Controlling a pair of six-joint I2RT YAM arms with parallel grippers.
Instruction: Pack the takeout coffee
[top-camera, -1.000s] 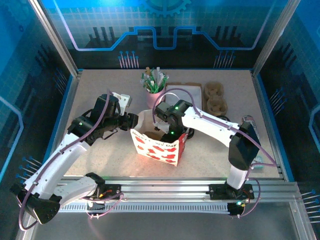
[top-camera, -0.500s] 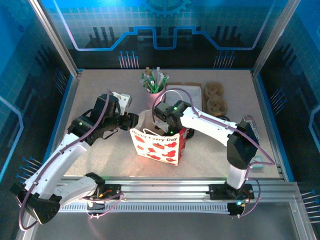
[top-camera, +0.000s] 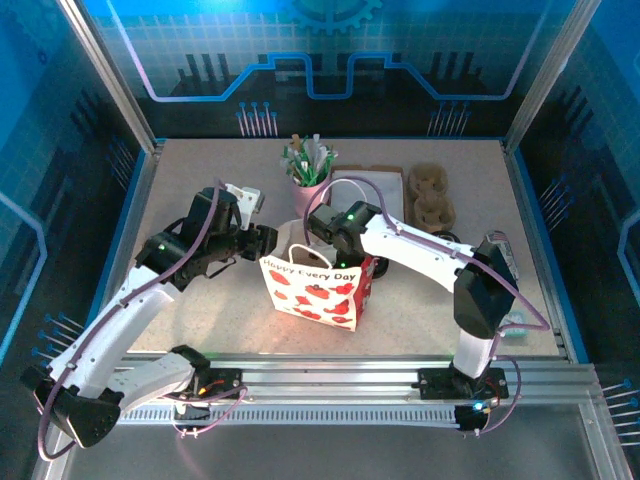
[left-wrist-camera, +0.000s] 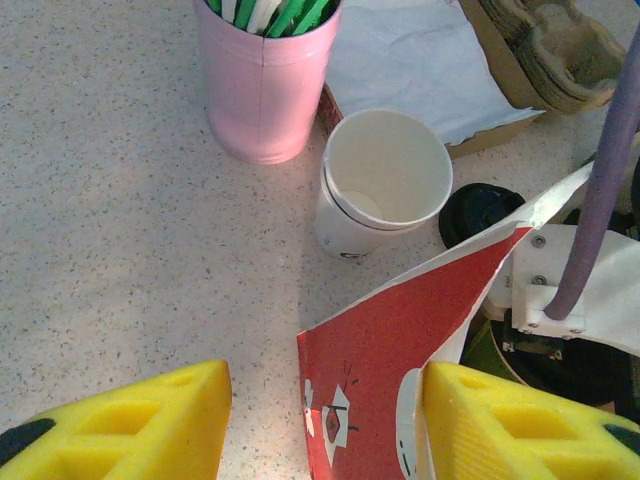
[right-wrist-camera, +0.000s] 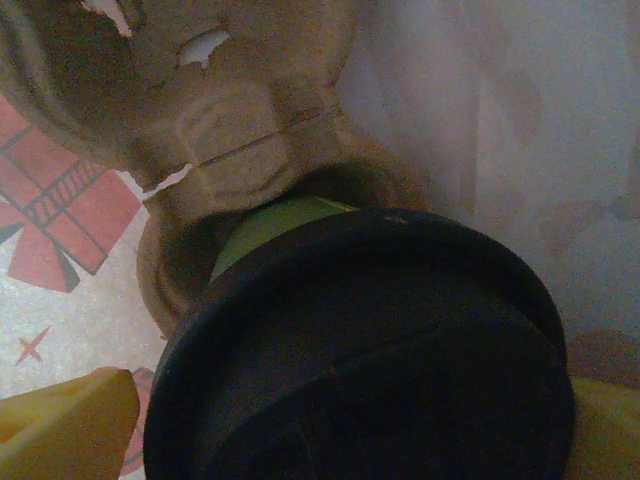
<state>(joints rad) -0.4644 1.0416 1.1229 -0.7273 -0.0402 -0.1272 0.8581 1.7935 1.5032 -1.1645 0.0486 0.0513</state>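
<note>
Two nested white paper cups (left-wrist-camera: 385, 185), empty, are seen upright and open-topped at centre of the L wrist view, on the speckled tabletop (left-wrist-camera: 120, 230). A second rim is seen just below the top one. The pink cup (left-wrist-camera: 265, 85) of green-and-white sticks stands just beside them at upper left. A black lid (left-wrist-camera: 480, 210) lies flat at their right. A white napkin (left-wrist-camera: 410, 55) and a pulp cup carrier (left-wrist-camera: 540, 50) are seen at upper right.

The left gripper (left-wrist-camera: 325, 425) is held w/ its yellow fingers (left-wrist-camera: 130, 430) spread wide along the bottom edge. The top edge of the red-and-white gift bag (left-wrist-camera: 380, 360) is seen between them, close to the right-hand finger.

In the top view the bag stands upright at centre frame, w/ the R arm reached down into its mouth. In the R wrist view a black-lidded green item (right-wrist-camera: 370, 350), prob. a cup, is seated in a brown pulp holder (right-wrist-camera: 200, 120). The right gripper (right-wrist-camera: 330, 450) is set w/ one yellow finger at each lower corner, either side of the lid. The lid isn't pinched.
</note>
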